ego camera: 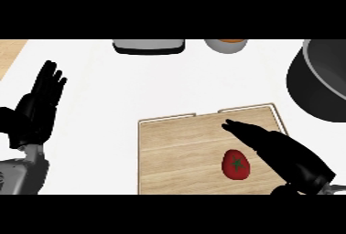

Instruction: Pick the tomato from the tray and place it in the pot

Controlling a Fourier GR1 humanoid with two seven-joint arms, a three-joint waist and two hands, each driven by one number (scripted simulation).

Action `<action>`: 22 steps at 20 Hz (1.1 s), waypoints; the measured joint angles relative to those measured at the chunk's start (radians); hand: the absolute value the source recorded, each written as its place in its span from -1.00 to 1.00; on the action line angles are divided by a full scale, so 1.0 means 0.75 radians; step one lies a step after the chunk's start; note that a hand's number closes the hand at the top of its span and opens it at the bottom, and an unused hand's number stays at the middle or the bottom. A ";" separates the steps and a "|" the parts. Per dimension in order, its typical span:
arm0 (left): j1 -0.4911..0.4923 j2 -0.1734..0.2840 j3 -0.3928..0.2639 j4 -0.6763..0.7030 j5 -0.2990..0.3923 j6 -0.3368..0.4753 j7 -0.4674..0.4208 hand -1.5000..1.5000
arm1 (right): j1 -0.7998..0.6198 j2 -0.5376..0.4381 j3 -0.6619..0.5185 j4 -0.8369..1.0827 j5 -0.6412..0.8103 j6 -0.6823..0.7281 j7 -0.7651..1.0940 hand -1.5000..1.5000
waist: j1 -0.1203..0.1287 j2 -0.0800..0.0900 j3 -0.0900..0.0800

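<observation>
Head view: tomato point(236, 164), red with green star-shaped stem mark, lies on the wooden tray point(175, 155) toward its lower right; right hand point(270, 144) hangs over the tray just right of the tomato, fingers straight and released, tips pointing to the tray's far edge, grasping nothing, contact with the tomato not evident. Left hand point(40, 103) rests open at the left, fingers up, over the white surface point(135, 87), well apart from the tray. Dark pot point(317, 82) sits at the right edge beyond the tray; a grey object point(148, 45) and a small bowl point(226, 45) with orange contents stand at the far edge.
</observation>
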 measured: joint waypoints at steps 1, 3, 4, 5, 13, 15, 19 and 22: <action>-0.003 -0.001 0.004 -0.005 -0.006 -0.003 0.011 0.00 | 0.004 0.003 -0.005 0.025 0.031 0.002 -0.022 -1.00 | 0.000 0.000 0.000; 0.011 -0.021 0.001 -0.018 -0.026 -0.002 0.006 0.00 | 0.018 0.011 -0.012 0.051 0.086 0.007 -0.054 -1.00 | 0.000 0.000 0.000; -0.005 -0.018 0.018 0.004 -0.017 -0.020 0.007 0.00 | 0.011 0.031 -0.006 0.055 0.106 0.013 -0.044 -1.00 | -0.001 0.001 0.000; 0.001 -0.028 0.019 0.006 -0.027 -0.023 -0.004 0.00 | -0.001 0.063 0.003 0.065 0.125 0.016 -0.025 -1.00 | 0.000 0.001 0.000; 0.036 -0.065 0.057 -0.042 -0.063 -0.057 0.007 0.00 | 0.061 0.141 0.017 0.172 0.317 -0.011 -0.178 -1.00 | 0.000 0.000 0.000; 0.039 -0.078 0.058 -0.042 -0.072 -0.065 0.004 0.00 | 0.050 0.147 -0.001 0.228 0.351 -0.014 -0.224 -1.00 | 0.001 0.001 0.001; 0.021 -0.085 0.087 -0.026 -0.080 -0.084 0.015 0.00 | 0.066 0.199 0.013 0.266 0.432 -0.029 -0.232 -1.00 | -0.001 0.001 0.000; -0.012 -0.091 0.099 -0.013 -0.098 -0.086 0.036 0.00 | 0.070 0.222 0.000 0.312 0.465 -0.030 -0.275 1.00 | -0.001 0.001 0.000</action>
